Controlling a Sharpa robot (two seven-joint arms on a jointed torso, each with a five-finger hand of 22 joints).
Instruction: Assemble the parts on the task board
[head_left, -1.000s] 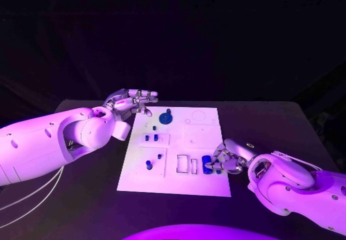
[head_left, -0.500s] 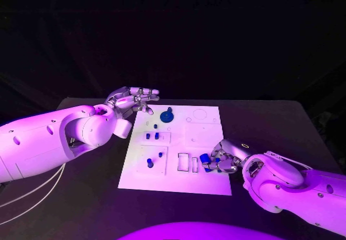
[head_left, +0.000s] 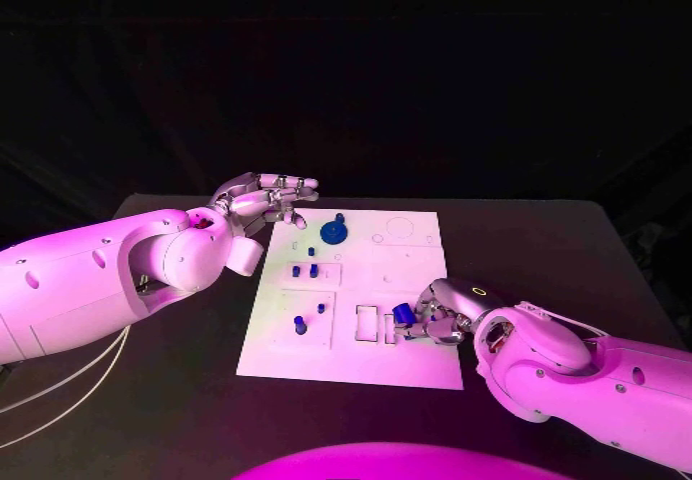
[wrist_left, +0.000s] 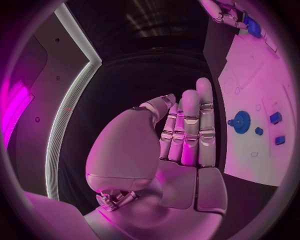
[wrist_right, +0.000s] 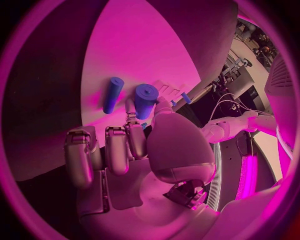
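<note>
The white task board (head_left: 389, 365) lies in the middle of the black table. My right hand (head_left: 437, 320) sits over the board's near right part and pinches a thick blue cylinder (head_left: 405, 314) (wrist_right: 145, 100) between thumb and a finger, close to the board. A thinner blue cylinder (wrist_right: 112, 95) stands on the board beside it. A blue gear (head_left: 333, 235) (wrist_left: 240, 120) sits at the far left of the board. Small blue pieces (head_left: 303, 271) and a blue peg (head_left: 300, 325) stand in the left column. My left hand (head_left: 268, 204) (wrist_left: 187, 130) hovers off the board's far left corner, fingers straight, holding nothing.
Two narrow rectangular slots (head_left: 366, 323) lie in the board just left of my right hand. The bulky left arm (head_left: 101, 275) hangs over the table's left side. The table's far edge (head_left: 505, 203) runs behind the board.
My right hand has slid a little left and away across the board, carrying the thick blue cylinder toward the slots. The left hand has barely moved.
</note>
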